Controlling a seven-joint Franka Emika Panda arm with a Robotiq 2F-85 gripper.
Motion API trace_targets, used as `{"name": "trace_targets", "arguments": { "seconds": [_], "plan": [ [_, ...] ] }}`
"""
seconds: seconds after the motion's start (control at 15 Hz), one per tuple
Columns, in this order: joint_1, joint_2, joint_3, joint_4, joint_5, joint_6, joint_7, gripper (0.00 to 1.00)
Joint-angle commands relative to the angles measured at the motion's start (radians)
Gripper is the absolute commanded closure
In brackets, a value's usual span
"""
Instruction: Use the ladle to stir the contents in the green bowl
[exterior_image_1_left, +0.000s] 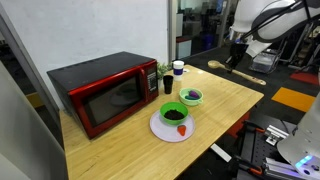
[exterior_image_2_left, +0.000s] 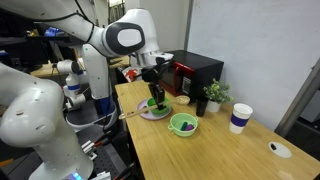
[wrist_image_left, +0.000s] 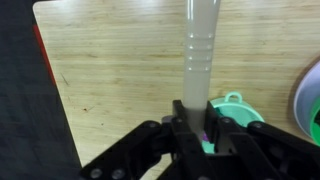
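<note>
Ladle (wrist_image_left: 199, 55) is at the left of the scene, its pale ribbed handle clenched between the closed jaws of the gripper (exterior_image_2_left: 152, 80) (wrist_image_left: 200, 128). The gripper hangs high up, to the side of the white plate (exterior_image_2_left: 141, 113) near the left edge of the table (exterior_image_2_left: 230, 155). On that plate sits the green bowl (exterior_image_2_left: 155, 106) with dark contents, to the side of the gripper. The ladle is held roughly level, its head clear of the contents. In an exterior view a small red thing (exterior_image_1_left: 182, 130) lies on the plate just beside the green bowl. In the wrist view a pale green rim (wrist_image_left: 236, 104) with a small tab shows just behind the fingers, right of the handle; which bowl it belongs to is unclear. Right of the plate and nearer, apart from it, stands the paler bowl (exterior_image_2_left: 175, 127) with a purplish thing inside. Farther back is the red and black microwave (exterior_image_2_left: 200, 72), with a dark cup (exterior_image_2_left: 200, 106) and a small plant (exterior_image_2_left: 214, 94) just beside it. Farther right stands a white cup (exterior_image_2_left: 240, 118) with a dark band, well apart from the bowls.
</note>
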Motion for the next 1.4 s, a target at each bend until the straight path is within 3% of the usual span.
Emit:
{"name": "trace_targets", "arguments": {
  "seconds": [0.0, 0.4, 0.73, 1.07, 1.33],
  "plan": [
    [0.086, -0.050, -0.004, 0.026, 0.109, -0.075, -0.133, 0.94],
    [0.289, -0.054, 0.029, 0.078, 0.277, -0.132, -0.308, 0.94],
    [0.432, 0.010, 0.067, 0.141, 0.344, -0.139, -0.436, 0.94],
    [0.506, 0.124, 0.081, 0.163, 0.332, -0.118, -0.599, 0.94],
    [0.515, 0.237, 0.104, 0.173, 0.275, -0.107, -0.727, 0.94]
  ]
}}
